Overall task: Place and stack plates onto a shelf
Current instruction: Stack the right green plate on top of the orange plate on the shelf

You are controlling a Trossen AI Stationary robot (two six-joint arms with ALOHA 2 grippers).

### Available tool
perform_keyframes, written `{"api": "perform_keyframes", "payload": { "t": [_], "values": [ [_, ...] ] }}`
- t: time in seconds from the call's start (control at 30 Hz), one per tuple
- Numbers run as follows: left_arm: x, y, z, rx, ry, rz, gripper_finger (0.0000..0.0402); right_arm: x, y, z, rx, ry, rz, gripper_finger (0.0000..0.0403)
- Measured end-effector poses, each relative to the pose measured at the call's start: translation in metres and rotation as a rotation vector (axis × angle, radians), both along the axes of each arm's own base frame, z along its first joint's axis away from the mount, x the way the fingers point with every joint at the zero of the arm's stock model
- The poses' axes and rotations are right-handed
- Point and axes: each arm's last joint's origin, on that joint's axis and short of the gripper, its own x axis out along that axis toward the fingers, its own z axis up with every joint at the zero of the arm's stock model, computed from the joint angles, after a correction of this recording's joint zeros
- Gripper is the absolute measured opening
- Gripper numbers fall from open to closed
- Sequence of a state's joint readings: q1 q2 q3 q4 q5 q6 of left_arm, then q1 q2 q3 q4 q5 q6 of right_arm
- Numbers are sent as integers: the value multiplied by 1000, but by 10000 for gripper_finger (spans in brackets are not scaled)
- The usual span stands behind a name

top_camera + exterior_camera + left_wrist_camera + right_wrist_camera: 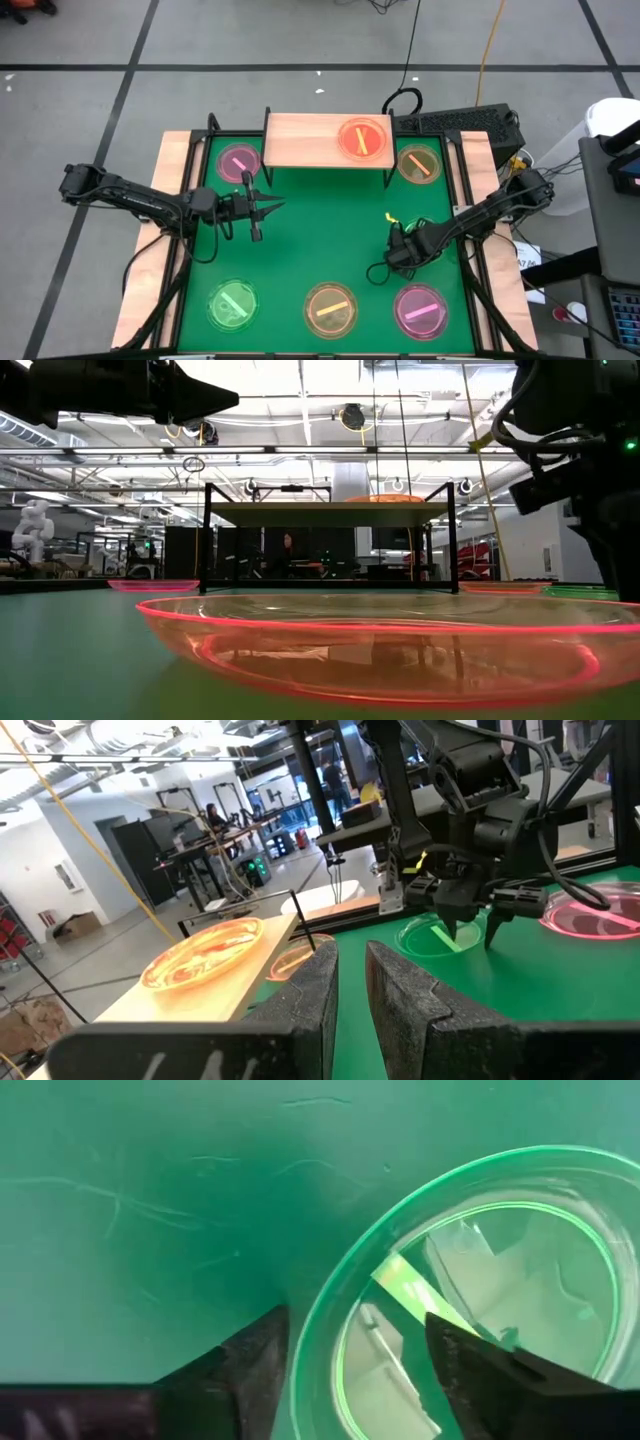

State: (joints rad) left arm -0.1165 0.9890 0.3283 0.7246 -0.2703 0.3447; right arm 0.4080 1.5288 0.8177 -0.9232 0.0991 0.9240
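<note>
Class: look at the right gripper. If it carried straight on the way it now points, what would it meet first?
The right gripper points down at the green plate; its open fingers straddle the near rim, so it would probably meet that rim first, though depth is unclear.

Bright overhead ceiling lights; near plate [385,650] blurred, soft shadows on mat [320,240].

Shelf [305,139] left half bare; orange plate [362,137] fills its right

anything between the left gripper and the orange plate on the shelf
Nothing: in the high view, only bare green mat and bare shelf board separate the left gripper from the orange plate.
</note>
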Motion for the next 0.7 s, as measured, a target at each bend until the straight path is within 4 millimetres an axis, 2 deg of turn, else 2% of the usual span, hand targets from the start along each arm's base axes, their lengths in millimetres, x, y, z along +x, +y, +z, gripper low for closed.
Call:
{"api": "perform_keyframes", "payload": {
  "t": [0.13,0.3,0.33,0.53,0.7],
  "values": [
    [0,0,0,0,-1,0,62,1,1,2,22,16,18,144],
    [0,0,1,-1,-6,0,62,9,5,12,34,-5,42,25],
    [0,0,1,-1,-8,0,62,10,5,15,34,-6,51,13],
    [0,0,1,-1,-9,0,62,22,9,36,17,-39,79,2],
    [0,0,1,-1,-9,1,62,21,9,33,21,-43,73,6]
  ]
}}
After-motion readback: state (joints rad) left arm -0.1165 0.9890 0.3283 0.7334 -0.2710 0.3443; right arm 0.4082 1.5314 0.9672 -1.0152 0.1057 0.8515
